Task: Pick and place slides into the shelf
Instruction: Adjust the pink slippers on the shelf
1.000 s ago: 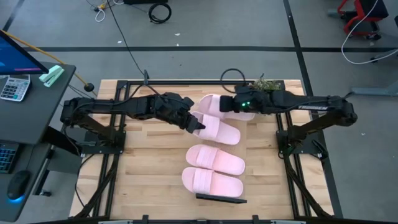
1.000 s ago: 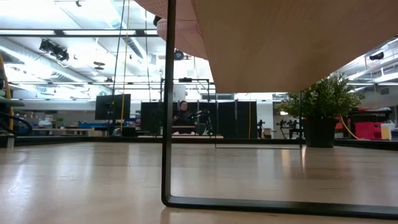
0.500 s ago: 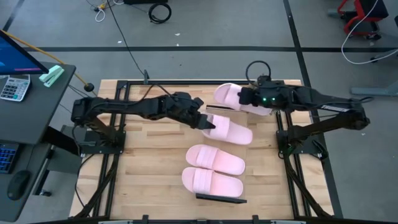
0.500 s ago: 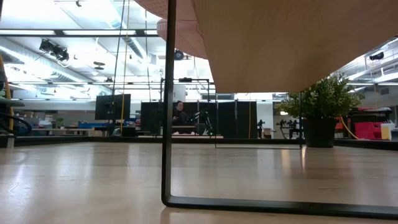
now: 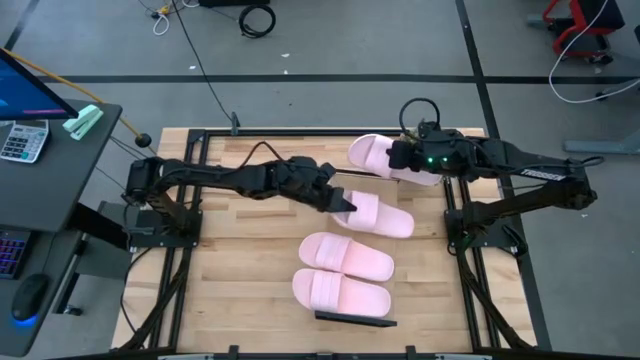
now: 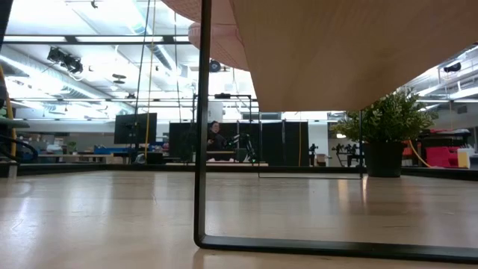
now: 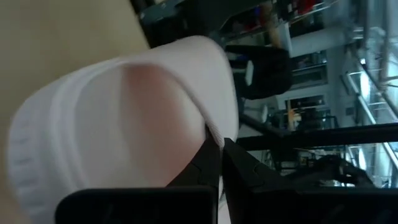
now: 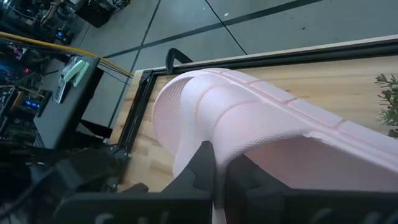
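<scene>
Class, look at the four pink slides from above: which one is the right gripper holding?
The slide farthest toward the table's back edge. The right gripper is shut on it; the left gripper holds the next slide, and the front two lie untouched.

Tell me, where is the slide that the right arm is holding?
In the high view, the right gripper holds that slide at the table's back edge, beside the slide held by the left gripper.

Robotics lab / open industrial hall: grey concrete floor (image 5: 330, 40) w/ taped lines, cables (image 5: 255, 18) lying at 12 o'clock, desk w/ monitor (image 5: 25, 85) at 9, exposed ceiling ducts (image 6: 67, 60), strip lights, dark partitions (image 6: 284, 146), potted plant (image 6: 385, 131) at 3.
</scene>
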Controlling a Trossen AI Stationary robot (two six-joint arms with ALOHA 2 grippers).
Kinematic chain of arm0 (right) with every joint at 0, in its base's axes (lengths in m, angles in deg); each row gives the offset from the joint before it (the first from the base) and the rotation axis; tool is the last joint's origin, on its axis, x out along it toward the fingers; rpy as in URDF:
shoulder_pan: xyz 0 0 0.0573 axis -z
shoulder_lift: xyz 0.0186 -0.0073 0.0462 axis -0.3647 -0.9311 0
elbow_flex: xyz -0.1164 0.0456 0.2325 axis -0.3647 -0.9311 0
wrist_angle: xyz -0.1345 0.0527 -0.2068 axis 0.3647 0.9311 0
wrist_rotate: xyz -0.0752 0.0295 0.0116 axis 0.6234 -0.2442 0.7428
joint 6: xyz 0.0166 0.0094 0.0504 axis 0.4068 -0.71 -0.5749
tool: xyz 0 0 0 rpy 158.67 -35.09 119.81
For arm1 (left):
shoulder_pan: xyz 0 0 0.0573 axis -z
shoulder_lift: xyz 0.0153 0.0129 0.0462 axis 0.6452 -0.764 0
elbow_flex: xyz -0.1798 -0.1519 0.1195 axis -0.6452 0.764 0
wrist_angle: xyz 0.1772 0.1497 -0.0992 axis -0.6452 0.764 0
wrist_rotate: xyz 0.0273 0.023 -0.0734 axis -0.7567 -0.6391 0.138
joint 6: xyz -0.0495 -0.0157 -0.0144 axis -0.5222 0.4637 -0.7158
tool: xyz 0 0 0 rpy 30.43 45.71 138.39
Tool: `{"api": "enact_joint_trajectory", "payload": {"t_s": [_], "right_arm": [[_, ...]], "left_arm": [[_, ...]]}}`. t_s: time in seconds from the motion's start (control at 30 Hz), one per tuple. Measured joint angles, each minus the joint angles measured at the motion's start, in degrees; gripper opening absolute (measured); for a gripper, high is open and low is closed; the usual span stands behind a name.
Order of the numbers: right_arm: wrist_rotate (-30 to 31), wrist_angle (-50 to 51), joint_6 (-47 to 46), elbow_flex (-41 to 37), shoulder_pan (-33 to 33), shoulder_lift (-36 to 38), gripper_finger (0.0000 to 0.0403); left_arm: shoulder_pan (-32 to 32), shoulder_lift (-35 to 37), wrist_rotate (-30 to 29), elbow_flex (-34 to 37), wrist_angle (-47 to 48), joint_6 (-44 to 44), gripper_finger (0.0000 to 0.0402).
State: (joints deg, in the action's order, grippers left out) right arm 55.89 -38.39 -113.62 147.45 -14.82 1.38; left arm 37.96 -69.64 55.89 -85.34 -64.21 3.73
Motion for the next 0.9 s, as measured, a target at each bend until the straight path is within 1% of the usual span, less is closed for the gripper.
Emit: {"api": "enact_joint_trajectory", "payload": {"t_s": [0.1, 0.17, 0.23, 0.47, 0.7, 0.9], "right_arm": [[-0.43, -0.19, 0.09, 0.02, 0.00, 0.02, 0.0009], [-1.25, -0.25, 0.09, 0.02, -0.11, 0.02, 0.0009], [-1.39, -0.37, 0.27, 0.02, -0.65, 0.02, 0.0009], [-1.75, -0.38, 1.56, 0.07, -2.01, -0.83, 0.0009], [-5.80, -1.52, 3.20, 0.07, -1.86, -6.02, 0.0009], [-7.16, -1.53, 3.27, 0.07, -2.44, -10.47, 0.0009]], "left_arm": [[1.07, -0.95, -2.85, -0.07, -1.05, -0.07, 0.0006], [1.55, -1.31, -3.32, 0.03, -0.33, -0.07, 0.0006], [2.26, -2.13, -4.63, -0.04, -1.58, -0.27, 0.0006], [4.80, -5.09, -6.17, 0.00, -3.01, -2.68, 0.0006], [5.71, -5.60, -8.78, 0.00, -3.12, -2.82, 0.0007], [5.80, -5.65, -9.34, 0.00, -3.04, -2.78, 0.0008]]}}
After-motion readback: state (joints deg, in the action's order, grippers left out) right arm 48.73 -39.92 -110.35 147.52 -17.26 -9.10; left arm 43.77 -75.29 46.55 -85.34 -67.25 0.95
